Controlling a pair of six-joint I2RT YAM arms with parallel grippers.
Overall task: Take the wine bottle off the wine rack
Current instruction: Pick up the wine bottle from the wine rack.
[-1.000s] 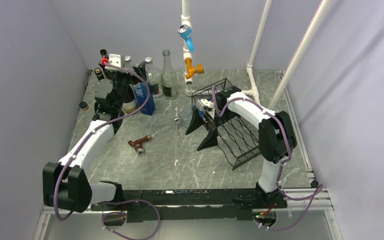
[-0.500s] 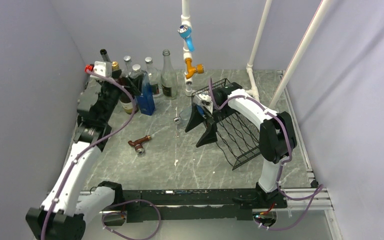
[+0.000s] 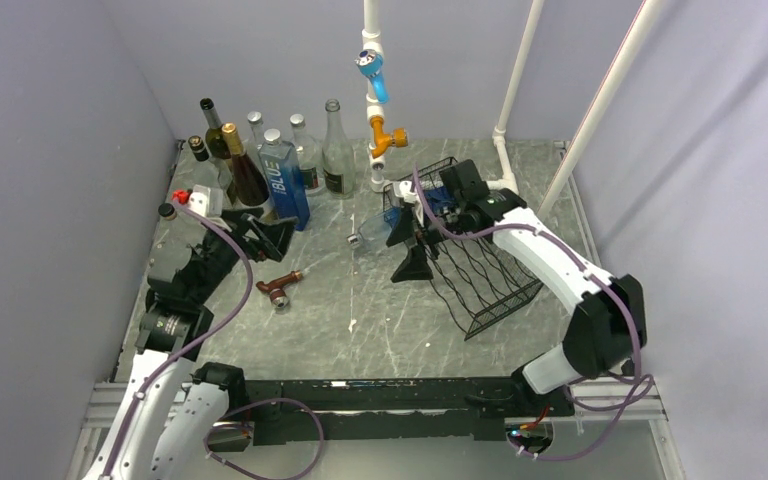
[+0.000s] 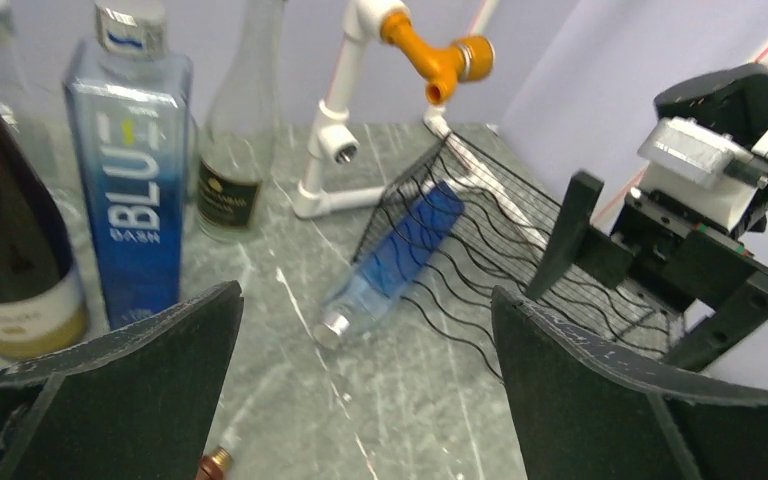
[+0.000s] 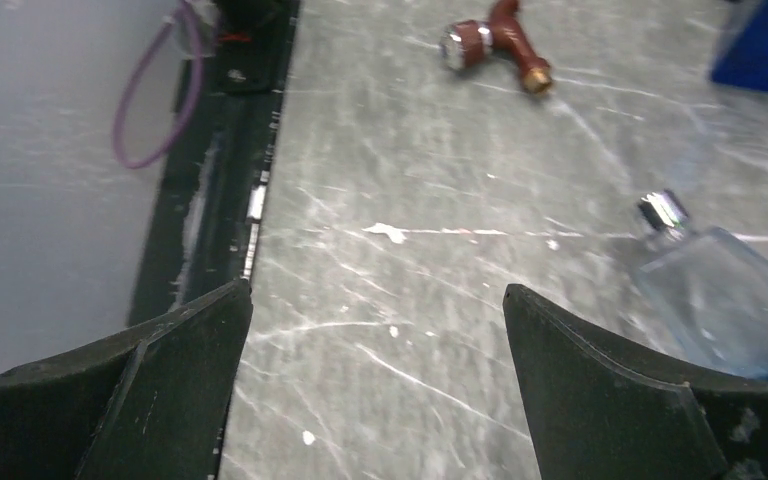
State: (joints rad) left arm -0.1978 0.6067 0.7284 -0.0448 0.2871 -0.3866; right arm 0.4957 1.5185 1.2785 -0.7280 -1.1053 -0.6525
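Showing the wine bottle on its side, blue-tinted body inside the left end of the black wire-mesh wine rack, neck and silver cap poking out over the grey marbled table. Placing the right gripper at that same end of the rack, fingers spread wide, pinching nothing. From the right wrist, catching the bottle just outside one finger, not between the pair. Placing the left gripper well apart from the rack, near the back-left row of upright bottles, likewise spread and empty, pointed toward the rack. Finding in that row a square blue bottle lettered BLUE, a dark bottle with a gold foil top just beside it, and a clear glass bottle further right. Noting a brown pipe fitting flat on the table between the arms, and a white pipe frame with blue and orange fittings standing behind the rack.
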